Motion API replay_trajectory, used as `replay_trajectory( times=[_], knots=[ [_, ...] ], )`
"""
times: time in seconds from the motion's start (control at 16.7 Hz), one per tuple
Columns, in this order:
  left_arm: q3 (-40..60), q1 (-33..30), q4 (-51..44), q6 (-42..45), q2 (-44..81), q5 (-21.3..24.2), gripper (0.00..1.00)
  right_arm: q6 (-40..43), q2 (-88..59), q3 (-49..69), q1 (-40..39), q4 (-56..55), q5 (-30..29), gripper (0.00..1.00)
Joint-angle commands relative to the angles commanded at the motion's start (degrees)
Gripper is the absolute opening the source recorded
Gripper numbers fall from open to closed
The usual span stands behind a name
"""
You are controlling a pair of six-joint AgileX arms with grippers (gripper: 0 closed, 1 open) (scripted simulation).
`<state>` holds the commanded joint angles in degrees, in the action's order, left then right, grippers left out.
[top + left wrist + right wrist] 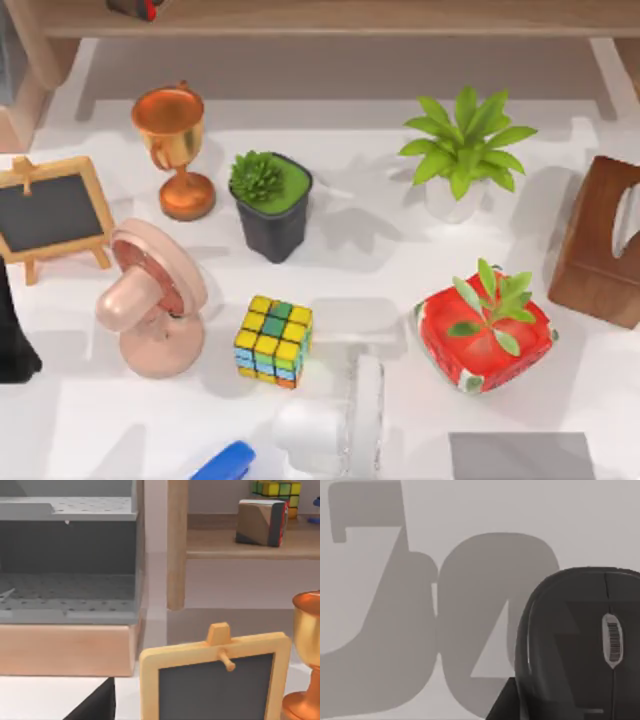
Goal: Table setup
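Note:
The table holds a copper trophy, a small chalkboard easel, a pink desk fan, a colour cube, a black pot with a succulent, a white pot with a leafy plant and a red pot with a sprout. A black part of my left arm stands at the left edge, just in front of the easel. The left wrist view faces the chalkboard and trophy from close by. A black computer mouse lies under my right wrist camera.
A brown wooden tissue box stands at the right edge. A white fan-like object and a blue item lie at the front. A wooden shelf behind carries a block and another cube. A grey perforated rack stands beside it.

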<state>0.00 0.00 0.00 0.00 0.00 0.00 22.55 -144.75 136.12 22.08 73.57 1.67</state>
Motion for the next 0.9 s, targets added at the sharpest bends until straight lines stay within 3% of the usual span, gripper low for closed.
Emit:
replay_trajectory(
  times=[0.36,0.9],
  knots=[
    [0.00,0.00,0.00,0.00,0.00,0.00,1.00,-8.09,17.69,-10.23,-4.73,-0.06,-0.04,0.00],
    [0.00,0.00,0.00,0.00,0.00,0.00,1.00,-30.13,46.57,-42.84,-26.26,-1.33,-0.62,0.00]
  ],
)
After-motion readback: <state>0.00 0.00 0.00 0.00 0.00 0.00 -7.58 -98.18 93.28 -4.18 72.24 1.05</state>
